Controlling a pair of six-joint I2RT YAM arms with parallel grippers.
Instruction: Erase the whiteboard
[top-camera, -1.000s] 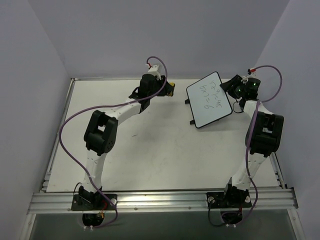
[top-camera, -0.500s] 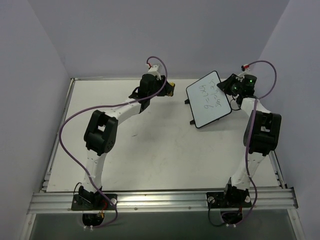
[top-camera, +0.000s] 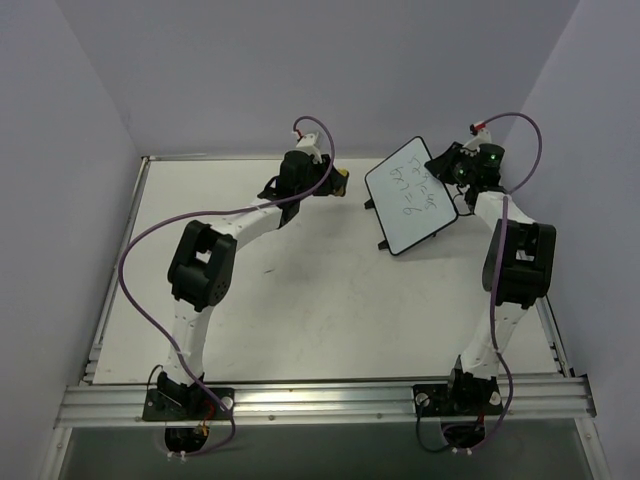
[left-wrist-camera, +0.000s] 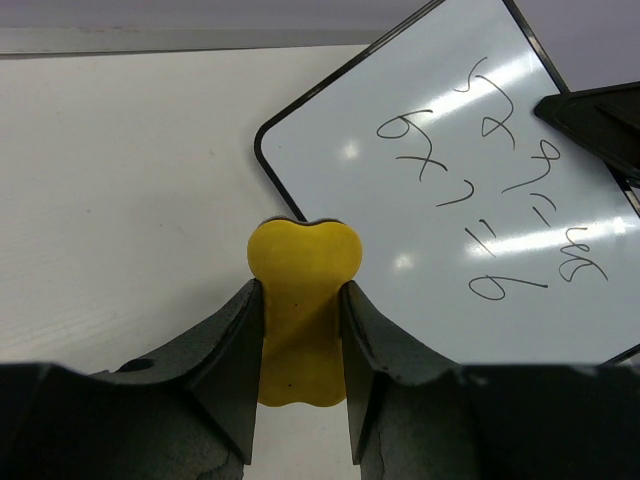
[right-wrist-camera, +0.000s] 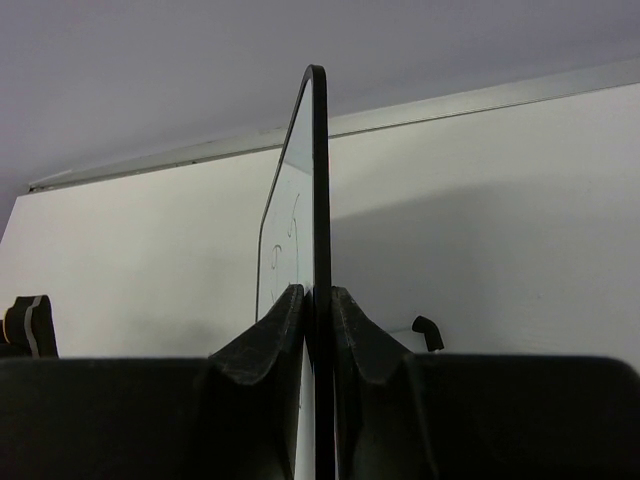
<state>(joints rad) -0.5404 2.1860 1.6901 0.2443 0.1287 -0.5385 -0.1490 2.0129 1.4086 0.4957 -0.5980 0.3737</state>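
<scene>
The whiteboard (top-camera: 407, 196) is a small white board with a black frame and dark scribbles, tilted up at the back right of the table. My right gripper (top-camera: 447, 170) is shut on its right edge; in the right wrist view the board (right-wrist-camera: 318, 200) stands edge-on between the fingers (right-wrist-camera: 318, 300). My left gripper (top-camera: 338, 180) is shut on a yellow eraser (left-wrist-camera: 302, 300), just left of the board. In the left wrist view the eraser's tip overlaps the board's (left-wrist-camera: 480, 200) left edge.
The white table (top-camera: 300, 290) is walled by purple panels on three sides. A small black foot (right-wrist-camera: 428, 330) of the board shows behind it in the right wrist view. An aluminium rail (top-camera: 320, 400) runs along the near edge.
My right gripper has lifted and tilted the whiteboard, shifting it a little left toward the eraser. The left gripper has stayed in place.
</scene>
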